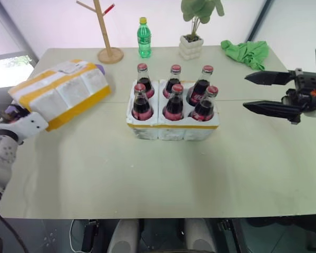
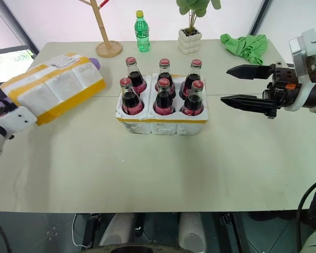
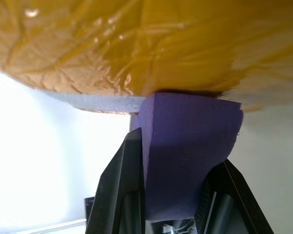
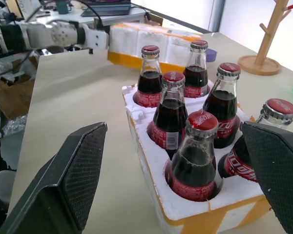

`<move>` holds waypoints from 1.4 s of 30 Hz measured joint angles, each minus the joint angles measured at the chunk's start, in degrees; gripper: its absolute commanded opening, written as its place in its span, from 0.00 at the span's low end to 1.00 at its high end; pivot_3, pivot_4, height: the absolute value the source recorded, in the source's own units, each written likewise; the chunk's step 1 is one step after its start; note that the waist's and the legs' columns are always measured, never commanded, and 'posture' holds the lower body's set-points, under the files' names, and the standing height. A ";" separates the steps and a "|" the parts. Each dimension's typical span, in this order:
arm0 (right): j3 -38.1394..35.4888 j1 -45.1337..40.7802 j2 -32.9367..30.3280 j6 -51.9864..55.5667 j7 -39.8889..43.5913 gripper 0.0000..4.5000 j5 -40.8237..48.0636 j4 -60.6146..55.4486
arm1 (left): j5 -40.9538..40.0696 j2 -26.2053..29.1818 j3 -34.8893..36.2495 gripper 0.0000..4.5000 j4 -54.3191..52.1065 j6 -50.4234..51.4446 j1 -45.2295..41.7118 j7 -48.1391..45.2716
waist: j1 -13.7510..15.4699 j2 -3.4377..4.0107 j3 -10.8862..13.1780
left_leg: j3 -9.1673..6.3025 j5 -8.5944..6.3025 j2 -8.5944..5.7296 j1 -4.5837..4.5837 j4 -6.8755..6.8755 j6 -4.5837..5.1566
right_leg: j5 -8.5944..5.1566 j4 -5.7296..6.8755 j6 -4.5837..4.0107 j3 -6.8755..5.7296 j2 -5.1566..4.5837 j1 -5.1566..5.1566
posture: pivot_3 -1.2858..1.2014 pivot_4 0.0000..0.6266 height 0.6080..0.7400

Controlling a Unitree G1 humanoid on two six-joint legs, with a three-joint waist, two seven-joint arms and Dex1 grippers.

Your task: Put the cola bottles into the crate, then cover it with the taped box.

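Note:
Several cola bottles [image 1: 174, 100] with red caps stand upright in the wells of the white crate [image 1: 171, 129] at the table's middle. Left of the crate, the taped box [image 1: 63, 92] hangs tilted above the table, its label facing up. My left gripper [image 3: 178, 146] is shut on a purple block [image 3: 185, 161] fixed to the box's yellow-taped side. A second purple piece [image 1: 100, 68] shows at the box's far end. My right gripper [image 1: 245, 92] hovers open to the right of the crate, pointing at the bottles, with nothing between its fingers [image 4: 73, 180].
Along the table's far edge stand a wooden branch rack [image 1: 108, 31], a green plastic bottle [image 1: 144, 38] with a yellow cap and a potted plant [image 1: 192, 45]. A green cloth [image 1: 247, 52] lies at the back right. Bare tabletop [image 1: 147, 174] lies in front of the crate.

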 measured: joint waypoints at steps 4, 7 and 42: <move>-0.03 0.32 -0.56 -0.07 -0.18 1.00 -0.64 1.30 | -1.40 2.61 3.06 0.13 -1.92 -0.11 -0.90 -1.67 | 0.08 0.00 0.00 | 0.00 0.00 0.00 0.00 -0.01 0.00 | 0.00 -0.01 0.00 0.00 0.00 0.00 | 0.52 0.24 1.00; -0.14 1.83 -1.24 -0.35 -0.21 1.00 -1.25 2.14 | -2.21 3.39 3.70 0.13 -3.02 0.05 -3.08 -3.12 | 0.18 0.00 0.00 | 0.01 0.00 -0.01 -0.03 -0.01 0.00 | 0.00 -0.02 0.00 0.00 0.00 0.00 | 0.52 0.24 1.00; -7.95 10.30 -2.23 2.25 -7.08 1.00 2.40 -1.04 | 0.02 -9.82 -12.89 0.13 -22.53 -18.29 -25.70 -22.53 | -0.04 -0.05 0.01 | 0.06 0.02 0.06 -0.07 0.19 0.03 | 0.08 0.01 0.07 0.17 0.18 0.04 | 0.52 0.24 1.00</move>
